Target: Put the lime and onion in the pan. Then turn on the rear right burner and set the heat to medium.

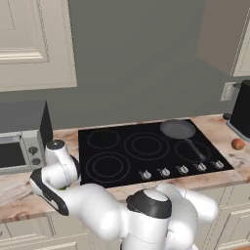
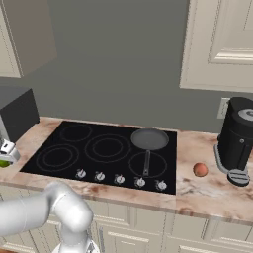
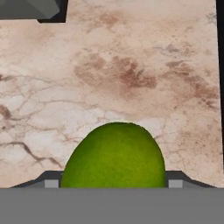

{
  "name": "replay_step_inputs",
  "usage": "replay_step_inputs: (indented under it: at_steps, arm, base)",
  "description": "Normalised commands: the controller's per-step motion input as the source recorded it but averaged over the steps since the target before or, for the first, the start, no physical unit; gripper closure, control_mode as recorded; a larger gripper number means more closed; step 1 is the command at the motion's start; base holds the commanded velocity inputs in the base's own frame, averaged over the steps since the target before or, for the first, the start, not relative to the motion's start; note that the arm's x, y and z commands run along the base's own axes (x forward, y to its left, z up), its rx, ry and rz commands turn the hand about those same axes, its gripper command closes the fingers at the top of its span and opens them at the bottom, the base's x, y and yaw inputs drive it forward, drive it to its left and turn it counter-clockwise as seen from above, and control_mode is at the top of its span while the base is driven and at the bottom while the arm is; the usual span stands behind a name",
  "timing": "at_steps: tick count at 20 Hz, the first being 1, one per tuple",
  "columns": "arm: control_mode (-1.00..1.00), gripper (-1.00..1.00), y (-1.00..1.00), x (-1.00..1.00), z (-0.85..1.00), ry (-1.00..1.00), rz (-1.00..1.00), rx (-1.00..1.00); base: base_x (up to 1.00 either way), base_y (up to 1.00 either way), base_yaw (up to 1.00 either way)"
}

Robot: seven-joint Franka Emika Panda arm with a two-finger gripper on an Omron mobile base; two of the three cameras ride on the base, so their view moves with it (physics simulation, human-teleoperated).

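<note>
Reaching down at the lower left of the left base view, the arm has its hand low over the marble counter (image 1: pixel 19 195) between the toaster oven (image 1: pixel 19 151) and the black cooktop (image 1: pixel 146 149). In the hand view the lime (image 3: pixel 114 155) sits at the bottom centre, right between the two dark fingertips (image 3: pixel 51 181) of the gripper (image 3: pixel 113 183), which flank it on either side; whether they press on it or merely stand beside it I cannot tell. In the right base view a sliver of the green fruit shows at the left edge of the frame.

The pan (image 1: pixel 178 129) rests on the rear right burner in the upper right part of the cooktop, its handle pointing toward the knob row (image 1: pixel 180 170) along the front edge. The onion (image 1: pixel 238 143) lies on the counter at the right edge of the frame, near the dark coffee machine (image 2: pixel 238 141) and well apart from the pan.
</note>
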Motion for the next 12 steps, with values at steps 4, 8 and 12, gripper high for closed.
replay_step_inputs:
  at_steps: [4,8,12]
  arm:
    - [-1.0,1.0,0.0,0.0,0.0,0.0,0.0,0.0]
    - [-1.0,1.0,-0.47,-0.15,0.09,-0.02,0.0,0.09]
    - [-1.0,1.0,-0.82,-0.58,0.75,-0.12,0.0,0.2]
  base:
    - [0.0,0.0,0.0]
    - [0.0,0.0,0.0]
    - [0.0,0.0,0.0]
